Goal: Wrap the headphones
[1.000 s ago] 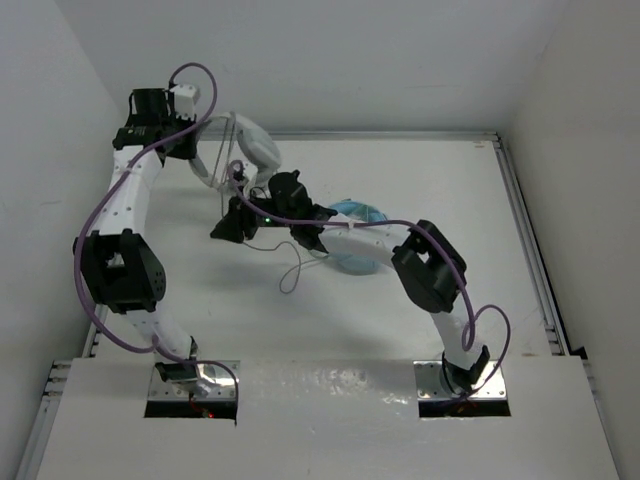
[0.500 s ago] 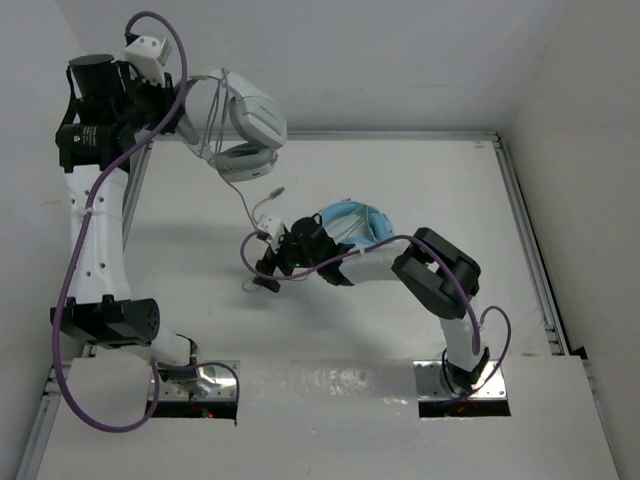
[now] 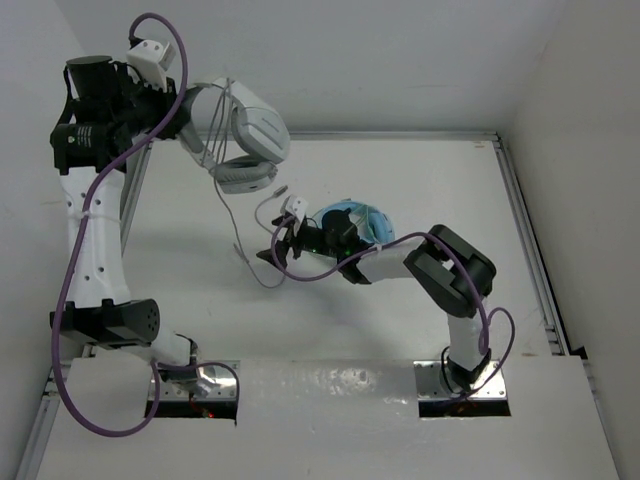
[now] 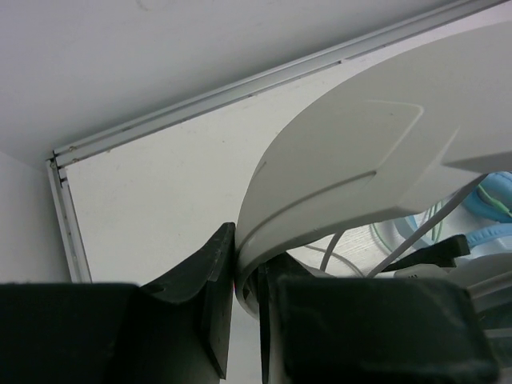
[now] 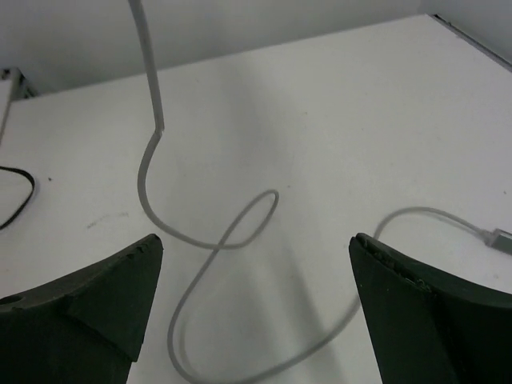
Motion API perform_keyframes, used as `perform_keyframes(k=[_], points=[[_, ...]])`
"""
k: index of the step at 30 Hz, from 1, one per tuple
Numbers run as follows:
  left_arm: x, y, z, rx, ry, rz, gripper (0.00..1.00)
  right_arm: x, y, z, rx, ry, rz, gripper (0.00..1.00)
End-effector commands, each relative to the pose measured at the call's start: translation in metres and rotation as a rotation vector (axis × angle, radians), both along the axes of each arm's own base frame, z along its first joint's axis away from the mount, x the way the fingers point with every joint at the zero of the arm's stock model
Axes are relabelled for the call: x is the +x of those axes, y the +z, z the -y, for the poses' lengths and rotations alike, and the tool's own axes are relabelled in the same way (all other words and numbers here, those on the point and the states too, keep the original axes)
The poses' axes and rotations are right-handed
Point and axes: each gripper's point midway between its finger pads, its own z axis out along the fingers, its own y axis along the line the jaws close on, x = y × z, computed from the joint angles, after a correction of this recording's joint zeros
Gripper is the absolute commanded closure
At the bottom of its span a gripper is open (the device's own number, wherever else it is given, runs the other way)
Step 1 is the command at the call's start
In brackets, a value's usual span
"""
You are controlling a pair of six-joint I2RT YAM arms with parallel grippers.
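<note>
The headphones [image 3: 250,130] hang above the far-left corner of the table [image 3: 430,200], headband clamped in the tightly closed left gripper [image 4: 246,304]. The right gripper [image 5: 256,248] stands wide open, holding nothing, low over the table. The thin grey cable [image 5: 151,80] lies looped on the surface beneath it.

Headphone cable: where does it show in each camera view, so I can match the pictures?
Top external: the cable hangs from the lifted headphones to the table, looping left of centre.
Left wrist: thin grey strands under the headband, lower right.
Right wrist: it drops from the top left and loops across the middle, with the plug at the right edge.
Shared landmark: the white table.
</note>
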Motion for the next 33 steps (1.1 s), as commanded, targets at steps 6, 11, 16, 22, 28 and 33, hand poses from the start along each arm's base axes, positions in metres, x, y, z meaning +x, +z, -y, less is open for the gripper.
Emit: perform_keyframes(k=[6, 11, 16, 22, 28, 33], points=[[0.009, 0.008, 0.004, -0.12, 0.032, 0.044, 1.0, -0.026, 0.06, -0.032, 0.28, 0.26, 0.016, 0.03], [0.015, -0.007, 0.006, -0.183, 0.056, 0.009, 1.0, -0.004, 0.072, -0.057, 0.366, 0.217, -0.025, 0.03], [0.017, -0.014, 0.009, -0.241, 0.07, -0.022, 1.0, 0.013, 0.073, -0.089, 0.412, 0.204, -0.07, 0.27], [0.018, -0.013, 0.015, -0.325, 0.048, -0.046, 1.0, 0.018, 0.063, -0.101, 0.394, 0.193, -0.105, 0.98], [0.014, -0.008, 0.032, -0.463, -0.105, -0.092, 1.0, -0.02, 0.026, -0.131, 0.242, 0.283, -0.076, 1.0], [0.014, -0.022, 0.025, -0.41, -0.079, -0.087, 1.0, -0.03, 0.032, -0.144, 0.192, 0.278, -0.071, 1.0]])
